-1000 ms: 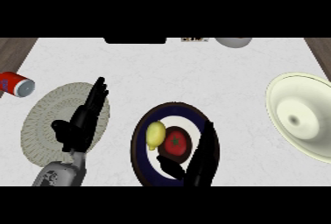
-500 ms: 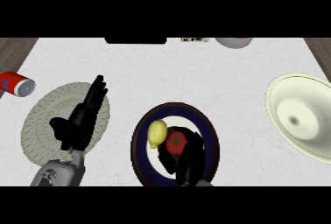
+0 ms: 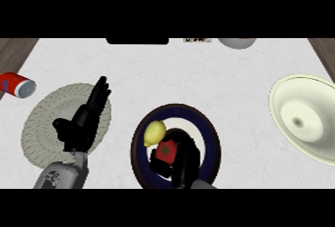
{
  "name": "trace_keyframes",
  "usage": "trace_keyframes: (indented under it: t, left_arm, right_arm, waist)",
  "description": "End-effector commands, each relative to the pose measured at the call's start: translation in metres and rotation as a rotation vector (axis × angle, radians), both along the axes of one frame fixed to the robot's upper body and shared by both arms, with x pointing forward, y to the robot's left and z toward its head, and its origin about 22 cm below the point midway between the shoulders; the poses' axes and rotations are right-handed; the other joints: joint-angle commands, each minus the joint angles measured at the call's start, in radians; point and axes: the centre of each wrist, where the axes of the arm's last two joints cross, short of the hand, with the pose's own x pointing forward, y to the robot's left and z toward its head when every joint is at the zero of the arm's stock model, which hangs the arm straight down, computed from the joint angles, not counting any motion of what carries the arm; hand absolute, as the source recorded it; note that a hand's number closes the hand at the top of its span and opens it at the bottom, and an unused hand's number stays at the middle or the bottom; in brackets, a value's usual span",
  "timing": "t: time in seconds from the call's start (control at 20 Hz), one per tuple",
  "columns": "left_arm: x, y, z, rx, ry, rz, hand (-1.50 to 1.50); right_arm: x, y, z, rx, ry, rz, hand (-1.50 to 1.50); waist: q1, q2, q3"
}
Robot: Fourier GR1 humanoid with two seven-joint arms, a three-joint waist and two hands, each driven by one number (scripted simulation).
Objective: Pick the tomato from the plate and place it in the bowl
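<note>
A dark blue plate (image 3: 208,128) with a white centre lies at the lower middle of the counter. On it are a yellow lemon (image 3: 155,132) and, just right of it, the red tomato (image 3: 167,150). My right hand (image 3: 186,158) comes up from the lower edge and curls round the tomato, hiding much of it. The cream bowl (image 3: 307,119) stands at the right edge, well apart from the plate. My left hand (image 3: 85,119) rests open, fingers up, over the round woven mat (image 3: 46,124) at the left.
A red can (image 3: 16,84) lies at the far left edge. A grey round object (image 3: 237,42) and a black item (image 3: 137,41) sit along the back edge. Bare white counter lies between the plate and the bowl.
My right hand has shifted left onto the tomato and closed its fingers round it. The left hand has stayed in place.
</note>
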Motion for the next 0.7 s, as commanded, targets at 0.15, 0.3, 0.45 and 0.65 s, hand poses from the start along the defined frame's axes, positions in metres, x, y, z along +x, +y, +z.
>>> trace_keyframes:
  t: [0.15,0.3,0.45,0.65]
  left_arm:
    - [0.006,0.006,-0.006,0.003,-0.004,0.014,0.00]
    - [0.004,0.012,0.008,0.002,-0.001,0.025,0.00]
    - [-0.002,0.015,-0.006,-0.008,-0.007,0.034,0.00]
    - [-0.010,0.012,-0.004,0.003,0.002,0.044,0.00]
  right_arm:
    - [-0.044,-0.057,0.038,0.017,-0.030,0.287,1.50]
    - [-0.044,-0.080,0.064,0.043,-0.212,0.342,1.50]
    - [-0.034,-0.092,0.088,0.022,-0.334,0.366,1.50]
    - [-0.027,-0.115,0.122,-0.092,-0.471,0.341,1.50]
  waist:
    - [-0.009,0.008,0.003]
    - [-0.008,0.000,0.003]
    - [-0.011,0.000,0.001]
    - [-0.032,-0.011,-0.001]
